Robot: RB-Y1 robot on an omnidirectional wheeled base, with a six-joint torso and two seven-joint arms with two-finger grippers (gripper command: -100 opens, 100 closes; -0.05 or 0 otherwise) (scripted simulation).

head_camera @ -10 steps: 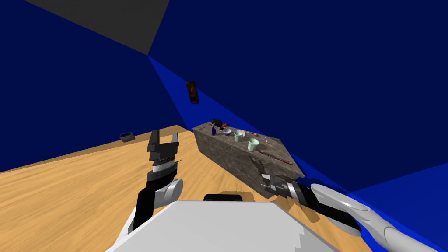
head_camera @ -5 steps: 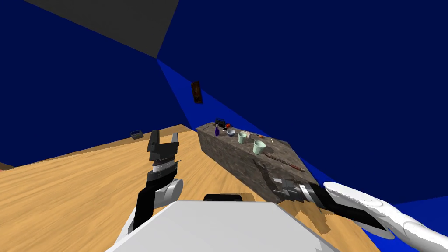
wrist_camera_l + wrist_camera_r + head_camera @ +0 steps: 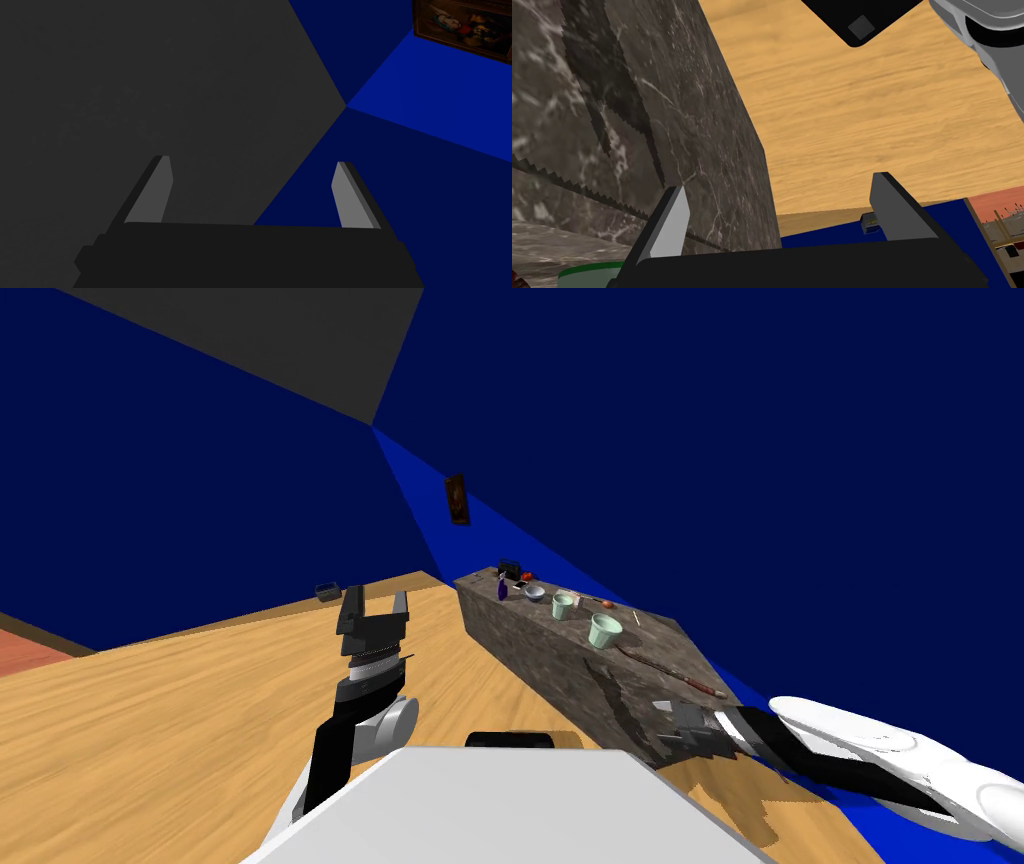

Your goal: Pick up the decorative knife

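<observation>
Head view puts the knife [image 3: 668, 669] flat on top of the stone-patterned bench [image 3: 540, 663], toward its near end, just beside the nearer pale green cup [image 3: 604, 631]. Its reddish end lies closest to me. It looks long, thin and stiff, and probably light. Lying flat, it offers little height to pinch, and the slim part would likely slip or tip. I judge the best hold to be across the thicker reddish end, fingers coming down on either side.

The right end effector [image 3: 662, 728] sits low by the bench's near corner, below the top. In the right wrist view its fingers [image 3: 667, 220] stand well apart with nothing between them. The left end effector [image 3: 375, 600] is raised over the wooden floor, its blades likewise apart.

Compared with a second ago, I have moved: the bench sits closer and further right. The right arm has swung outward with it. The knife keeps its place beside the cup.
</observation>
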